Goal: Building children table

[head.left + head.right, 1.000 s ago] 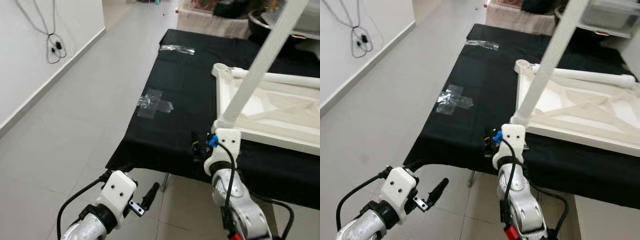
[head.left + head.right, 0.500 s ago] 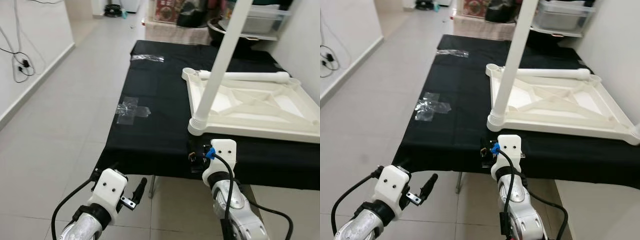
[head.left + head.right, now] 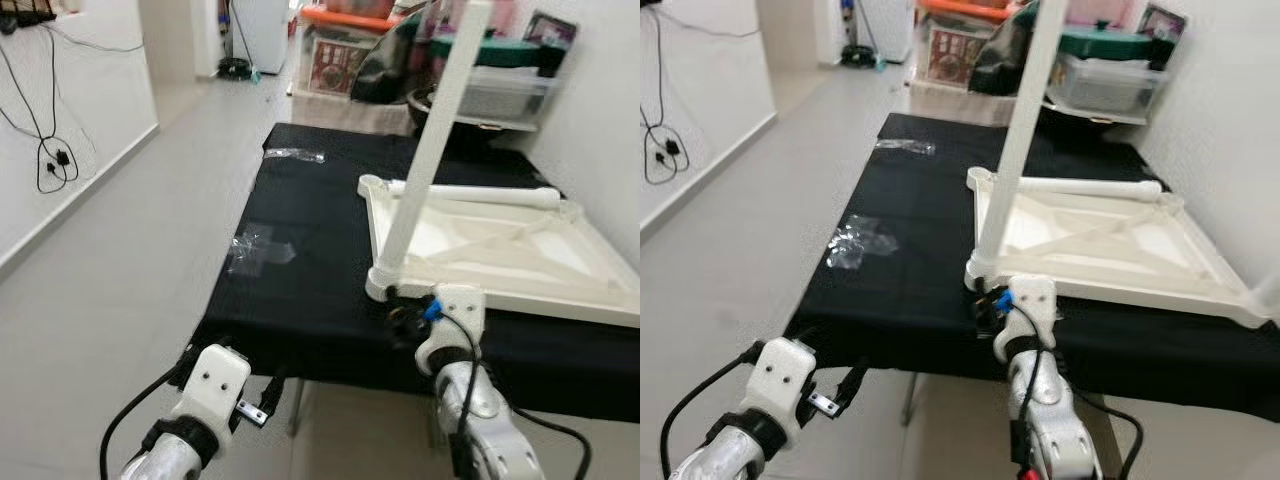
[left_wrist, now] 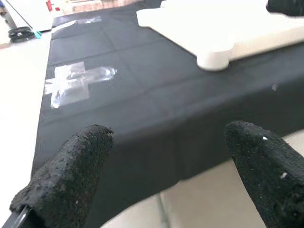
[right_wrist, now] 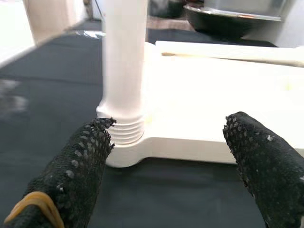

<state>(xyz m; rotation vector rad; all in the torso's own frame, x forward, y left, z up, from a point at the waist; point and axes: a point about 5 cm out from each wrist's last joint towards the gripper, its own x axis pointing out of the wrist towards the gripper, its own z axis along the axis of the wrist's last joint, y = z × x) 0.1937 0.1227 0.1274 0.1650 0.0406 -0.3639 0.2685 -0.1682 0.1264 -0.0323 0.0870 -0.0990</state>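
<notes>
While one leg [image 3: 425, 185] stands screwed into the tabletop [image 3: 500, 250], the right pincer [image 5: 166, 156], wide open, likely tightens it next.

1. The cloth-covered table [image 3: 320, 300] is taken as the landmark; it is set ahead of the robot, and the upturned tabletop [image 3: 500, 250] is laid on its right half.
2. An upright leg [image 3: 425, 160] is stood in the tabletop's near-left corner — the one nearest the table's front edge.
3. A loose leg [image 3: 480, 193] is laid across the tabletop's far side.
4. Two tape patches are stuck to the table left of the tabletop — a nearer tape patch [image 3: 258, 250] and a far tape patch [image 3: 294, 155] by the far edge.
5. Storage clutter [image 3: 440, 70] is stacked behind the table.
6. The right gripper [image 5: 171, 156] is held at the front edge, just before the upright leg; the left gripper [image 4: 166, 175] is held just in front of the table's near-left corner.
</notes>
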